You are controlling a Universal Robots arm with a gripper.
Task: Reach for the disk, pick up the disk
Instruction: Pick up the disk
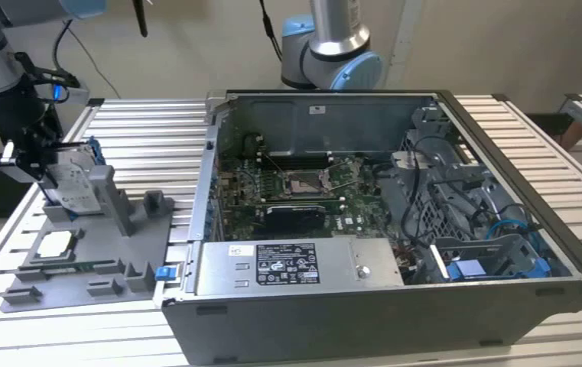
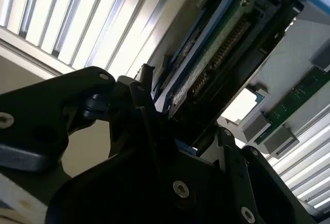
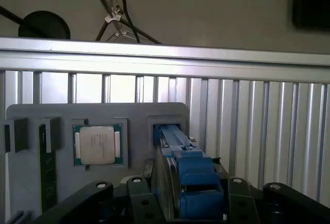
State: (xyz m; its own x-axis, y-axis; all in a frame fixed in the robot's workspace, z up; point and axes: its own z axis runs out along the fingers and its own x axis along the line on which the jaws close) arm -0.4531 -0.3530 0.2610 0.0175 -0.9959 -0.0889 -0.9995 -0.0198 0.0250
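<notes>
The disk (image 1: pixel 79 182), silver-grey with a white label and a bright blue bracket, stands on edge in a slot of the grey holder tray (image 1: pixel 97 264) at the exterior view's left. My gripper (image 1: pixel 58 172) comes down over it from above. In the first wrist view the disk (image 3: pixel 178 149) runs from its slot back between my two black fingers, and the gripper (image 3: pixel 188 185) stands open around it. The second wrist view shows the disk's (image 2: pixel 216 53) connector edge between the open fingers.
A square silver chip (image 3: pixel 98 144) and a green memory stick (image 3: pixel 47 175) lie in the tray beside the disk. An open computer case (image 1: pixel 535 252) takes up the middle and right of the slatted metal table (image 1: pixel 147 122). A second arm's base (image 1: pixel 332 53) stands behind it.
</notes>
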